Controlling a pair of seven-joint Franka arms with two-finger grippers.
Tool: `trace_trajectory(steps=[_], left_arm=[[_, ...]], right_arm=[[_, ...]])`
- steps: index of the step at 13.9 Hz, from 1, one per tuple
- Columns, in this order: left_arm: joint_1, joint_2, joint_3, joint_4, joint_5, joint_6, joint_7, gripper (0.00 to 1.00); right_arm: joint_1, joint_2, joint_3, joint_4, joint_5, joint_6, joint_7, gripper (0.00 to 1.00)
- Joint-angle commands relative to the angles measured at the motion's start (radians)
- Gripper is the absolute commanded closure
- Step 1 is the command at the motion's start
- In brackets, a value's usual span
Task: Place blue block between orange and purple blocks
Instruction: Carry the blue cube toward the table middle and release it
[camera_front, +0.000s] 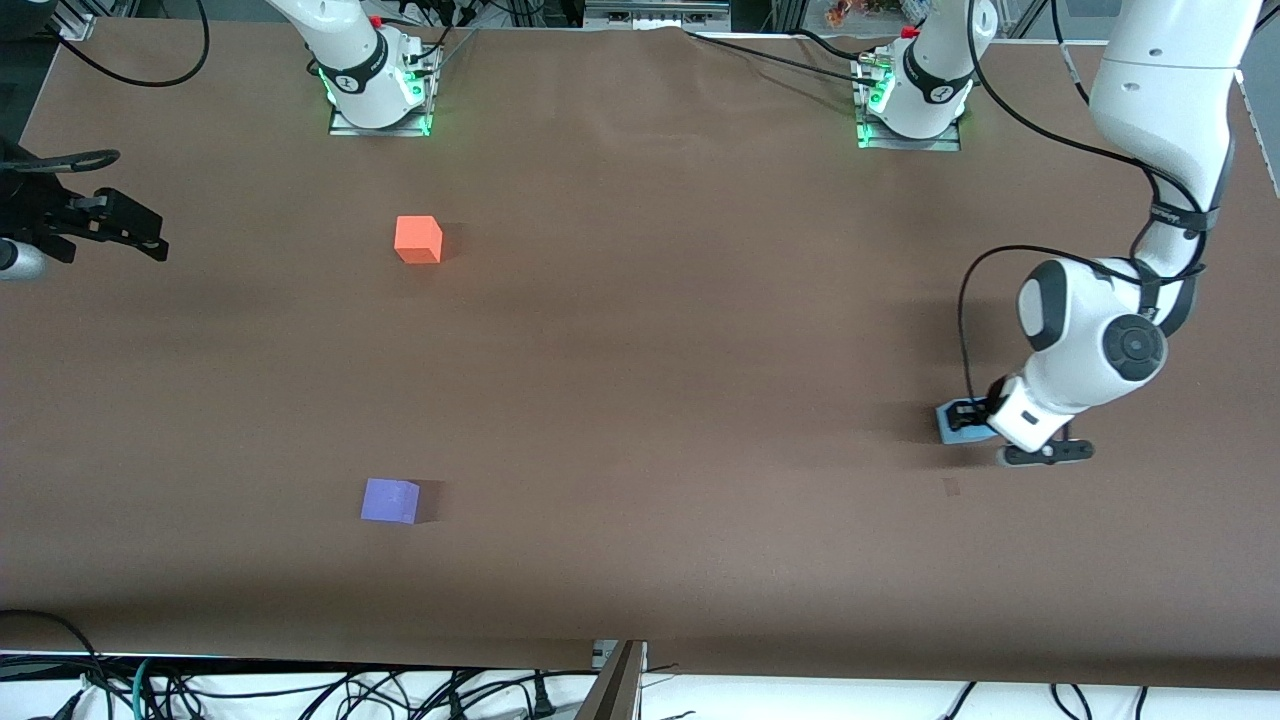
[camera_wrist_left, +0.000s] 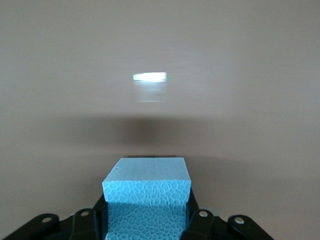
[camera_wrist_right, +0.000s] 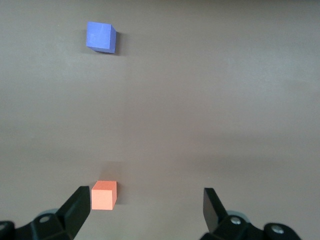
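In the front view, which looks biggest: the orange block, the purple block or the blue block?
1. Purple block and orange block: these look about alike, so no ranking.
2. Blue block: looks smallest, but only because the left gripper covers part of it.

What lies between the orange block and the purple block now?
Only bare table between the orange block and the purple block, seen in the front and right wrist views.

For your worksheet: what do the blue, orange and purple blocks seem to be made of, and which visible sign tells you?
Blue block, between the left gripper's jaws: probably foam, since its face shows a pebbled, cell-like texture and no gloss. Orange block and purple block: matte, flat colour, likely the same foam, though their texture is too small to tell. The right gripper waits, open.
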Motion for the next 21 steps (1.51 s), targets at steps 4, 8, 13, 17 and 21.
trace_trajectory(steps=[4, 8, 13, 17, 21], left_arm=[[-0.141, 0.018, -0.168, 0.211, -0.025, -0.220, -0.262, 0.90], [-0.430, 0.275, -0.159, 0.526, -0.019, -0.191, -0.679, 0.70], [-0.621, 0.446, -0.133, 0.638, -0.017, 0.072, -0.795, 0.56], [-0.651, 0.463, -0.102, 0.630, 0.047, 0.119, -0.759, 0.00], [-0.632, 0.411, -0.104, 0.625, 0.101, 0.053, -0.768, 0.00]], right_arm=[[-0.011, 0.008, 0.000, 0.021, 0.016, -0.004, -0.015, 0.00], [-0.009, 0.008, 0.000, 0.021, 0.016, -0.004, -0.015, 0.00], [-0.009, 0.011, 0.000, 0.021, 0.016, -0.004, -0.017, 0.00], [-0.008, 0.026, 0.002, 0.021, 0.015, -0.003, -0.015, 0.00], [-0.005, 0.068, 0.002, 0.018, 0.016, 0.037, -0.015, 0.00]])
